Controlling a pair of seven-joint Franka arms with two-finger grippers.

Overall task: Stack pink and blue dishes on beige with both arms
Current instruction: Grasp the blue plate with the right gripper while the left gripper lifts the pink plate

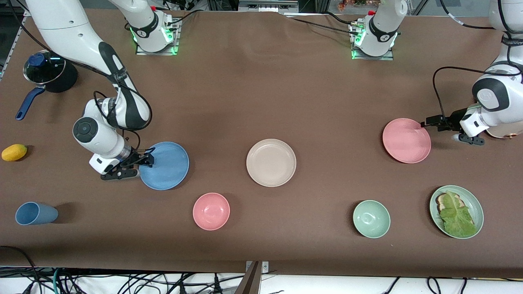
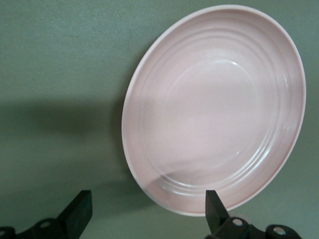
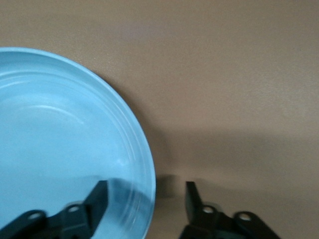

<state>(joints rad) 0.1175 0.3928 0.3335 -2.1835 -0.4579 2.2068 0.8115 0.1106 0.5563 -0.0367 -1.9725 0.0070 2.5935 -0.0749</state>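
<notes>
The sky-blue plate (image 1: pixel 167 166) lies toward the right arm's end of the table. My right gripper (image 1: pixel 146 158) is low at its rim and open, with one finger (image 3: pixel 98 198) over the blue plate (image 3: pixel 60 144) and the other on the cloth outside it. The cream-beige plate (image 1: pixel 271 162) sits bare in the middle. The pale pink plate (image 1: pixel 406 140) lies toward the left arm's end. My left gripper (image 1: pixel 428 121) is open at its edge. In the left wrist view the pink plate (image 2: pixel 214 109) lies just ahead of the fingertips (image 2: pixel 215 206), its rim beside one of them.
Nearer the front camera stand a pink bowl (image 1: pixel 211 211), a mint-green bowl (image 1: pixel 371 219), a green plate with lettuce (image 1: pixel 473 204) and a blue cup (image 1: pixel 36 213) on its side. A yellow fruit (image 1: pixel 14 152) and a lidded pot (image 1: pixel 49 73) sit at the right arm's end.
</notes>
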